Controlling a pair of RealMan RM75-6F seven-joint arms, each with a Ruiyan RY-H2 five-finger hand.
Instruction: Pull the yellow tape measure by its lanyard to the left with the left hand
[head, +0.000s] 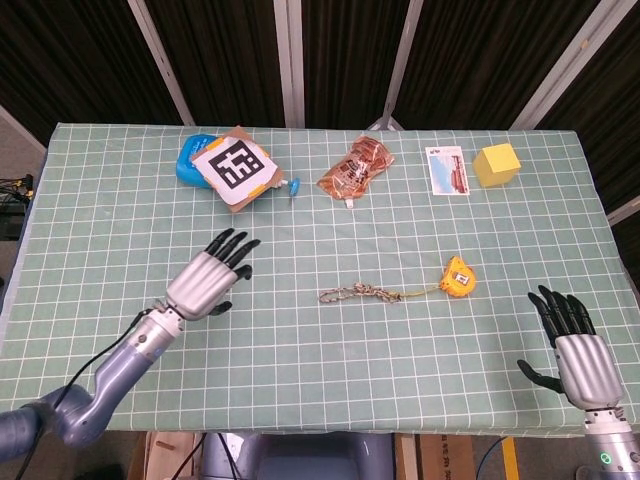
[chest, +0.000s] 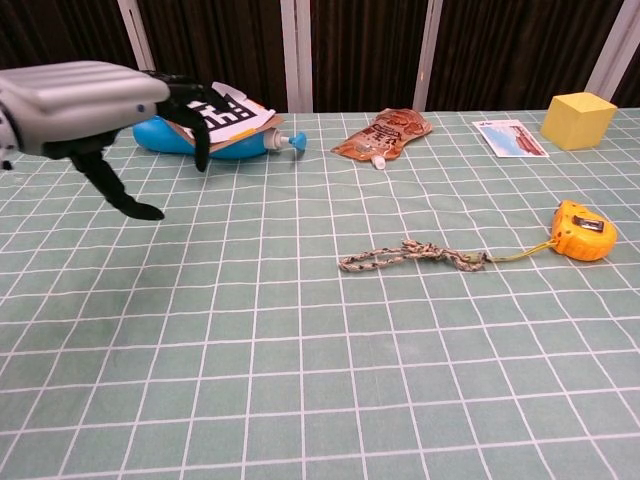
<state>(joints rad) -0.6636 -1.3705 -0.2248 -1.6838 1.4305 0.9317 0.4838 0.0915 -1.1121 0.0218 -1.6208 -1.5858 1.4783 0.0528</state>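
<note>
The yellow tape measure (head: 458, 277) (chest: 584, 231) lies on the green checked tablecloth, right of centre. Its braided lanyard (head: 362, 293) (chest: 410, 255) stretches out to the left of it, flat on the cloth. My left hand (head: 207, 279) (chest: 85, 98) hovers open above the table, well left of the lanyard's free end, fingers spread and pointing toward the far side. My right hand (head: 577, 352) rests open at the table's near right corner, apart from the tape measure; the chest view does not show it.
A blue bottle (head: 190, 160) under a card with a printed marker (head: 234, 166) lies at the far left. A brown pouch (head: 355, 167), a picture card (head: 448, 169) and a yellow cube (head: 497, 164) line the far edge.
</note>
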